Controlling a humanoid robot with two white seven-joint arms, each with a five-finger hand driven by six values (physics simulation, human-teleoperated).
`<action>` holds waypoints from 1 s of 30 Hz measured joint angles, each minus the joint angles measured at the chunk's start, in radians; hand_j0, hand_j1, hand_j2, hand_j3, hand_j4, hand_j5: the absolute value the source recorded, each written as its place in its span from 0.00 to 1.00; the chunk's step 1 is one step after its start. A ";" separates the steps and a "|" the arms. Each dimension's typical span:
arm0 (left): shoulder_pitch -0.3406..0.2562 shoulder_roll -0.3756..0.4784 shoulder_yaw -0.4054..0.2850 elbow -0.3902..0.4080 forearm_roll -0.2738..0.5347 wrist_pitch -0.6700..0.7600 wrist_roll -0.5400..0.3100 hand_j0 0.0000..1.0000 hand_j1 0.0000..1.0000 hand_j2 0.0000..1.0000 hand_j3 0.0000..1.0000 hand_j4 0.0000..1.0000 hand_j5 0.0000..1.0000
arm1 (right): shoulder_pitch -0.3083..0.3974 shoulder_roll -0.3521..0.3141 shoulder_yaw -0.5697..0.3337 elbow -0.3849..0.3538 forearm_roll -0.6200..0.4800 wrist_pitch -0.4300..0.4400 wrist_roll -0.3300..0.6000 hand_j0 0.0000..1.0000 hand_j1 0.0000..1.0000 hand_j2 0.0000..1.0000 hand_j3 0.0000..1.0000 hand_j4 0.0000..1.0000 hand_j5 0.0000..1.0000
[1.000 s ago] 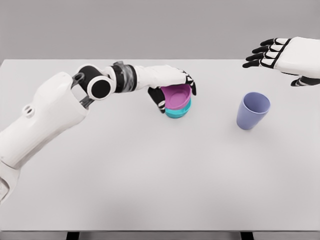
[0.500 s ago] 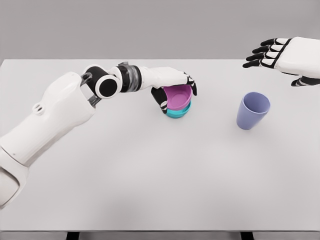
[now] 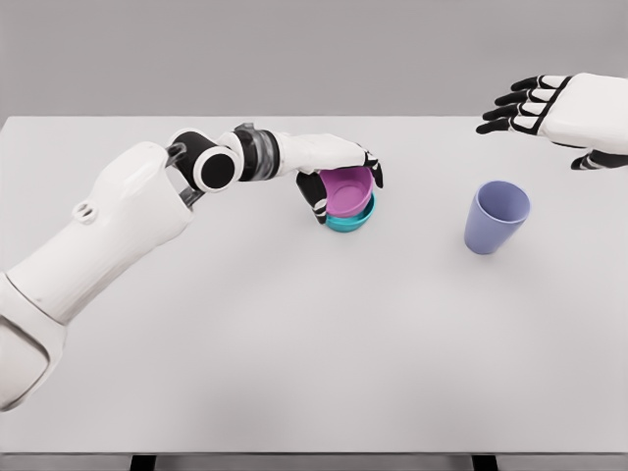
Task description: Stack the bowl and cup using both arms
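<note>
The likeliest failure, as I judge it, is at the stack near the table's middle. The shallow magenta plastic bowl (image 3: 349,189) sits tilted in the smaller teal plastic bowl (image 3: 349,222) beneath it, its open mouth leaning toward the viewer, not seated level. If the left hand (image 3: 339,177) lets go or drags sideways from this angle, the upper bowl could slide off the lower rim or push the teal bowl across the smooth white tabletop (image 3: 314,343). A second risk lies with the tapered periwinkle-blue plastic cup (image 3: 497,217), which stands upright and alone, well apart to the right of the bowls: it is tall for its narrow base, so a glancing approach from above could tip it before any grip closes (its light look suggests little resistance).

The left hand is wrapped around the magenta bowl. Its black-tipped fingers (image 3: 374,167) curl over the far rim while the thumb presses on the near left side, so the hand is clasping that bowl, not merely resting against it; whether it also touches the teal bowl I cannot tell.

The right hand (image 3: 549,110) hovers at the upper right, above and beyond the cup, touching nothing. Its fingers are extended and loosely spread toward the left, holding nothing at all.
</note>
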 measured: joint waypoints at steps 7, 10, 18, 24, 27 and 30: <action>0.000 -0.003 0.000 0.018 -0.002 -0.001 0.000 0.73 0.73 0.73 0.73 0.73 0.73 | 0.015 -0.010 0.001 0.000 0.000 0.000 0.000 1.00 1.00 1.00 1.00 1.00 1.00; 0.002 -0.004 0.000 0.022 -0.003 -0.001 0.000 0.82 0.82 0.82 0.82 0.82 0.82 | 0.051 -0.028 -0.001 -0.002 0.001 0.000 0.000 1.00 1.00 1.00 1.00 1.00 1.00; 0.002 -0.004 0.001 0.023 -0.004 -0.002 0.000 1.00 1.00 1.00 1.00 1.00 1.00 | 0.063 -0.001 -0.033 -0.053 -0.031 0.000 0.000 1.00 1.00 1.00 1.00 1.00 1.00; 0.002 -0.002 0.001 0.019 -0.003 -0.002 0.000 1.00 1.00 1.00 1.00 1.00 1.00 | 0.072 -0.042 0.020 -0.052 -0.053 0.000 0.000 1.00 1.00 1.00 1.00 1.00 1.00; 0.002 0.010 0.005 -0.019 0.005 -0.002 0.000 1.00 1.00 1.00 1.00 1.00 1.00 | 0.067 -0.048 0.054 -0.029 -0.050 0.000 0.000 1.00 1.00 1.00 1.00 1.00 1.00; 0.002 0.072 0.011 -0.114 0.040 -0.002 0.000 1.00 1.00 1.00 1.00 1.00 1.00 | 0.064 -0.044 0.078 -0.002 -0.044 0.000 0.000 1.00 1.00 1.00 1.00 1.00 1.00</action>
